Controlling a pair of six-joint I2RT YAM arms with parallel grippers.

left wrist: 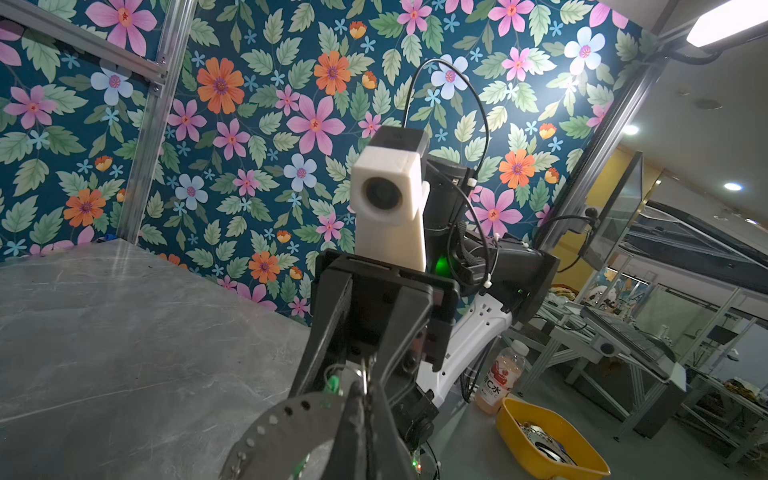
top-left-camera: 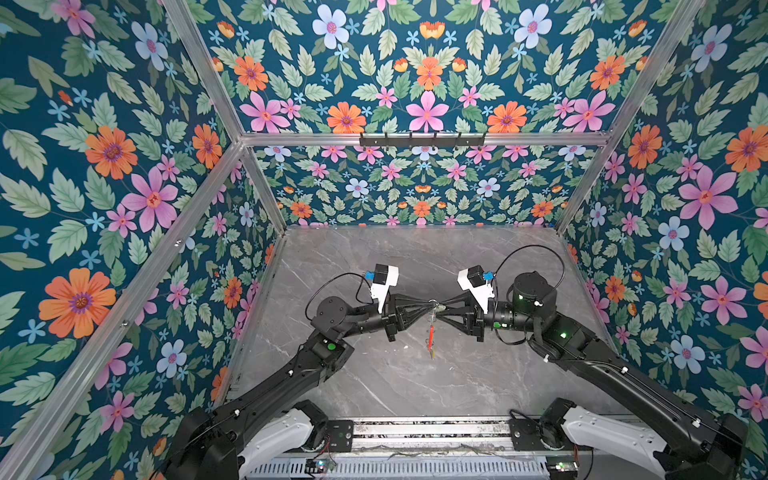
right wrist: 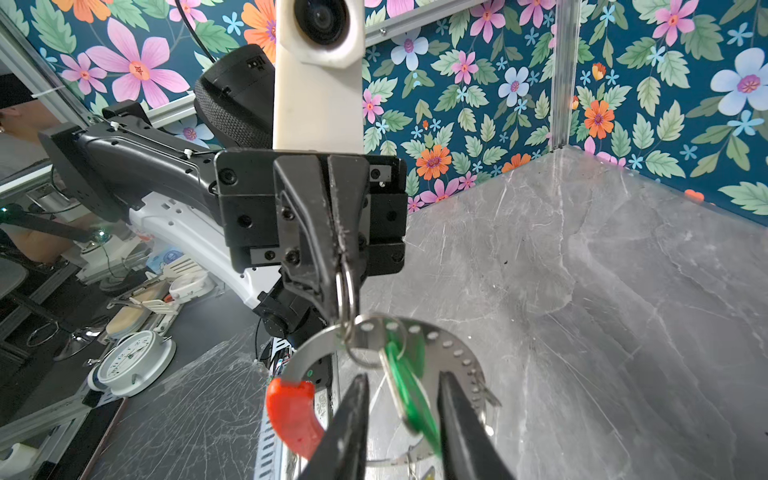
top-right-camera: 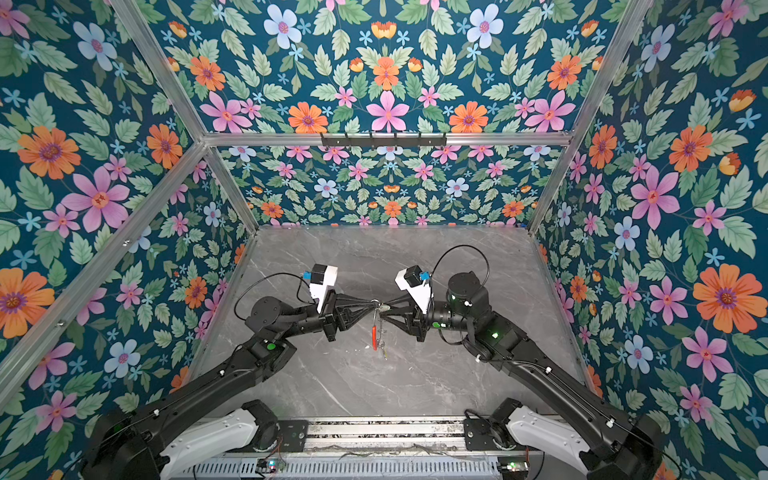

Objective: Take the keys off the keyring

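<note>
With left end effector (right wrist: 341, 266) pinching the silver split ring (right wrist: 347, 291) on the big grey hoop keyring (right wrist: 455, 347), shut spread right end effector (right wrist: 403, 376) gently on the green-tagged silver key (right wrist: 410, 390).

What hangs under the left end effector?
A small silver split ring carrying the grey perforated keyring hoop and a green-tagged silver key. The right end effector partly covers its lower rim.
</note>
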